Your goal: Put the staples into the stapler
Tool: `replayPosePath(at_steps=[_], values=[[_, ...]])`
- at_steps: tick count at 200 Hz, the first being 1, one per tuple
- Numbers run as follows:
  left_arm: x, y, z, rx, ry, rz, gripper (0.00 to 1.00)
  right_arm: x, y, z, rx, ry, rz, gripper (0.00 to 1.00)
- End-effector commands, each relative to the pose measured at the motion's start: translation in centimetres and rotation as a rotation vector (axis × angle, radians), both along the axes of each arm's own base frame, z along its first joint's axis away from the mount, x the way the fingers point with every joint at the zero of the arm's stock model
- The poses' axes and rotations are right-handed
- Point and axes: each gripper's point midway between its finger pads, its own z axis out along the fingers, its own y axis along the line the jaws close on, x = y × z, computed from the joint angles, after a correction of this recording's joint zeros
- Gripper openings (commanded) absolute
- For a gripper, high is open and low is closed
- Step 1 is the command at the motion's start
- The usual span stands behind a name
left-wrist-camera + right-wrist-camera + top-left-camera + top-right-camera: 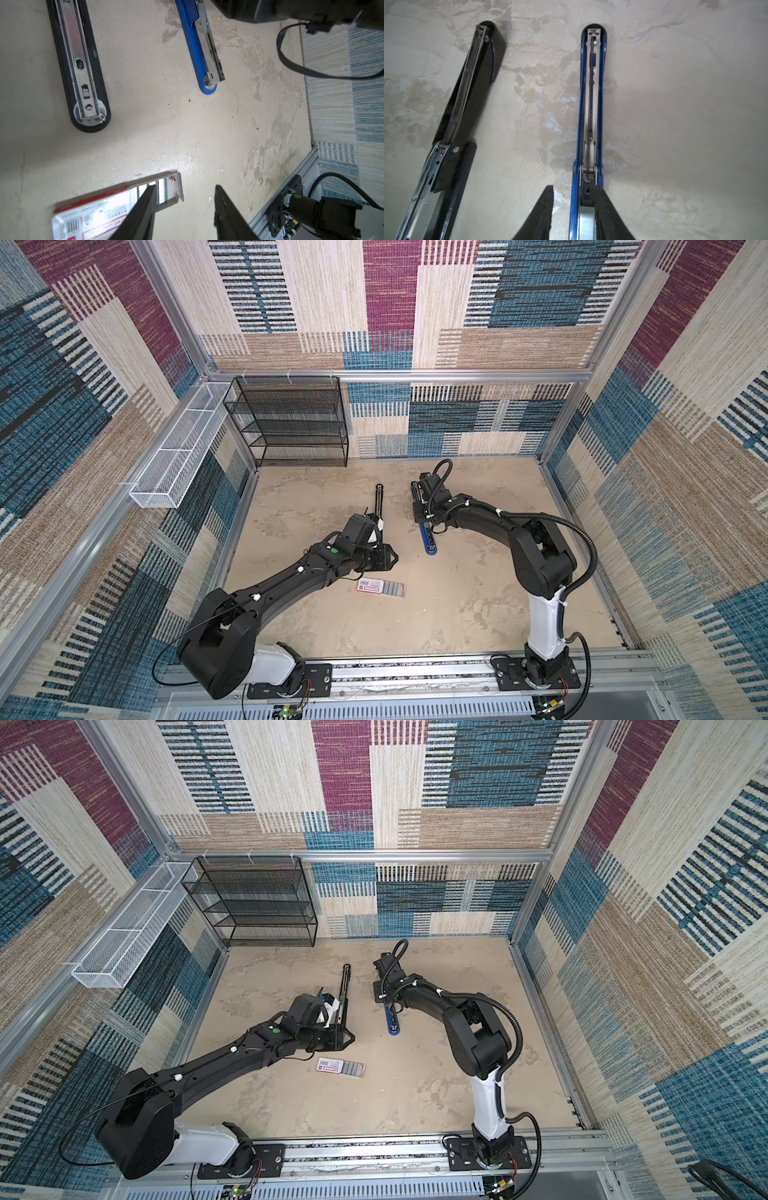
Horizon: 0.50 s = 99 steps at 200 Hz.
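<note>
Mid-table we log open black stapler (79, 62) near open blue stapler (192, 47) | right gripper (574, 188) parted, empty, over blue | left gripper (185, 187) parted, empty, partly hiding white-red card staples box (89, 216)

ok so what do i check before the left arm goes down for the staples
1. The blue stapler lies opened flat, channel facing up: ok.
2. Its channel is empty: cannot tell.
3. The staples show, slid partly out of the card box: ok.
4. The left gripper has its fingers apart with nothing between them: ok.
5. The left gripper is centred over the staples: not ok, one finger overlaps them and the other stands off to the side.
6. The right gripper is clear of the blue stapler: not ok, its fingers straddle it.
</note>
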Motion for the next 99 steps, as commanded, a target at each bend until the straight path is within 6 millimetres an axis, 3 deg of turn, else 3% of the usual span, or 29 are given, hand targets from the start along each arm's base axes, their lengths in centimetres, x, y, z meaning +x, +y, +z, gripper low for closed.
replayPosePath(at_steps=[1, 99], values=[[0.2, 0.3, 0.2, 0.001, -0.009, 0.022, 0.49, 0.1, 0.5, -0.4, 0.008, 0.015, 0.021, 0.37], [0.3, 0.1, 0.1, 0.000, -0.007, 0.020, 0.48, -1.1, 0.4, -1.6, 0.014, 0.056, 0.032, 0.38]])
